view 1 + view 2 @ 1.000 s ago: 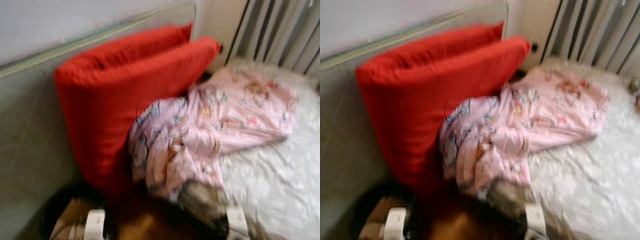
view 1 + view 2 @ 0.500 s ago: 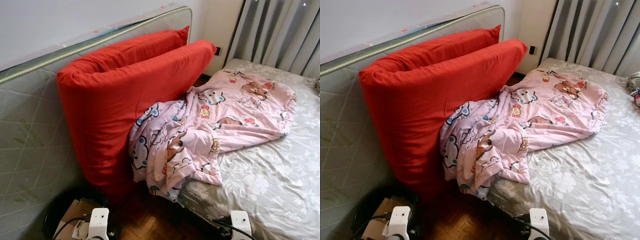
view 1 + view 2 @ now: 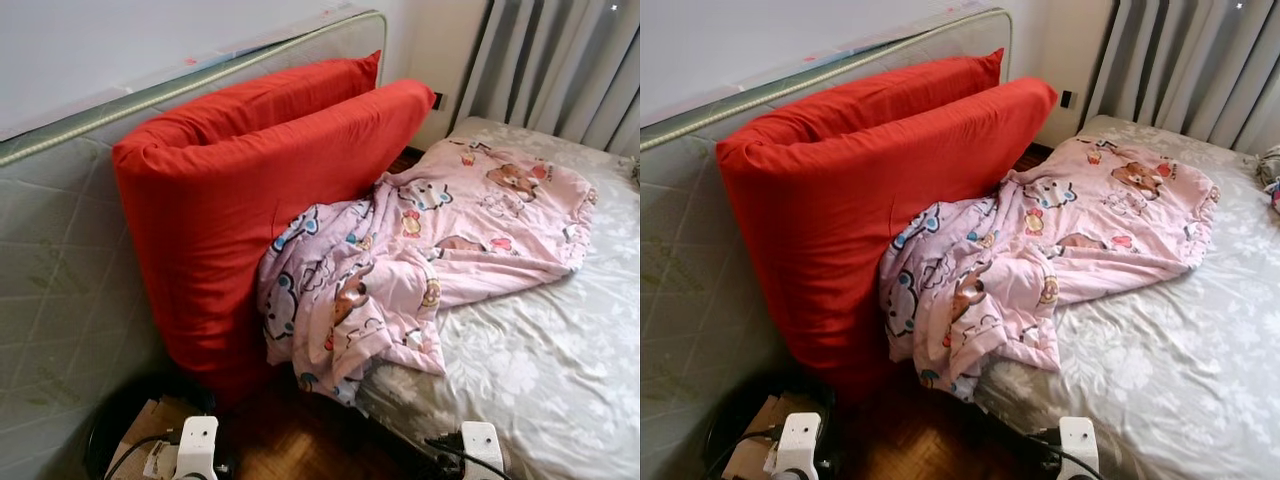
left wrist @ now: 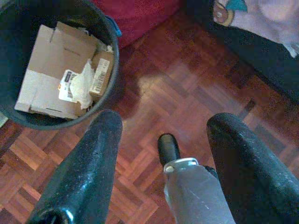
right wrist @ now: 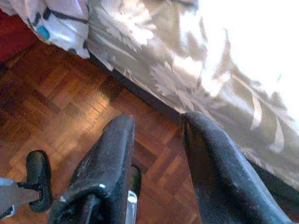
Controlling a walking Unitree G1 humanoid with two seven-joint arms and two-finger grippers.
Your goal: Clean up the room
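1. Head views: You face a bed (image 3: 560, 380) with a grey floral sheet. A pink blanket (image 3: 420, 260) printed with cartoon animals lies crumpled across its near corner, one end hanging over the edge toward the floor (image 3: 930, 425).
2. Head views: A red cushion (image 3: 250, 200), folded double, stands on edge beside the bed and touches the blanket. It leans on a grey mattress (image 3: 60, 290) propped upright against the wall.
3. Head views: Grey curtains (image 3: 1180, 70) hang behind the far end of the bed. A wall socket (image 3: 1066, 98) sits just beside them.
4. Head views: A dark bin (image 3: 735, 425) stands on the parquet floor at the foot of the cushion, with cardboard (image 3: 750, 445) inside.
5. Left wrist view: The left gripper (image 4: 163, 135) hangs above the parquet with its fingers (image 4: 88, 168) spread wide and nothing between them. You see the bin (image 4: 110, 70) near it, holding flattened cardboard (image 4: 56, 65) and labelled paper scraps. The red cushion (image 4: 140, 14) and a corner of the blanket (image 4: 252, 18) lie beyond.
6. Right wrist view: The right gripper (image 5: 156, 135) hangs above the floor beside the bed edge. Its fingers (image 5: 107, 163) stand apart with a moderate gap and hold nothing. The sheet (image 5: 187, 60) drapes down just ahead, and the blanket (image 5: 51, 21) overhangs it at one side.
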